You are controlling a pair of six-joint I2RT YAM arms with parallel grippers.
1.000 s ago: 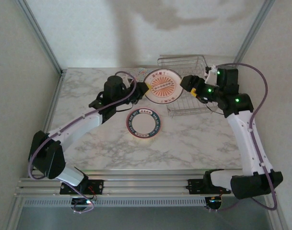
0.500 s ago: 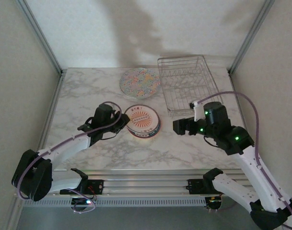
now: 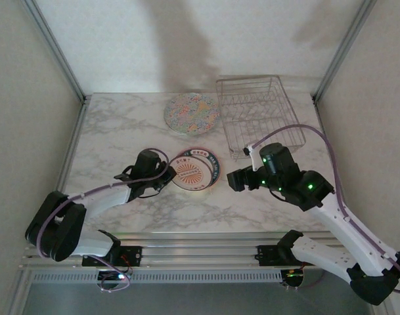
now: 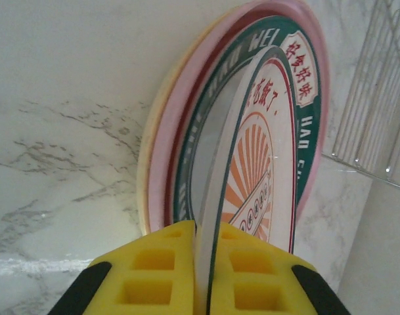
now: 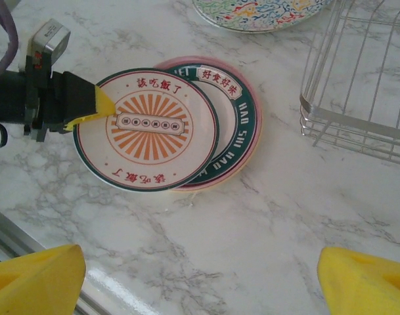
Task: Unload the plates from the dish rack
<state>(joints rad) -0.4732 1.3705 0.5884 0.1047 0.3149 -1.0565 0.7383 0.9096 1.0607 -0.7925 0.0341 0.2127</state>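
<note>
Seemingly the last plate is going down: the left fingers (image 4: 150, 279) clamp the orange-centred plate (image 5: 147, 128) by its rim, over the stack (image 5: 242, 108) on the tabletop (image 5: 252, 216). The next move calls for lowering and letting go. The right fingers (image 5: 35, 275) gape, holding nothing, near the rack (image 3: 255, 111).

1. This is a robot test cell, more lab than home.
2. White panels (image 3: 121, 46) and slanting metal posts (image 3: 54, 49) box in the upper frame.
3. A marble-patterned tabletop (image 3: 272, 203) lies across the middle.
4. Slotted aluminium rails (image 3: 200, 252) along the bottom edge carry two cabled arm bases (image 3: 288, 249).
</note>
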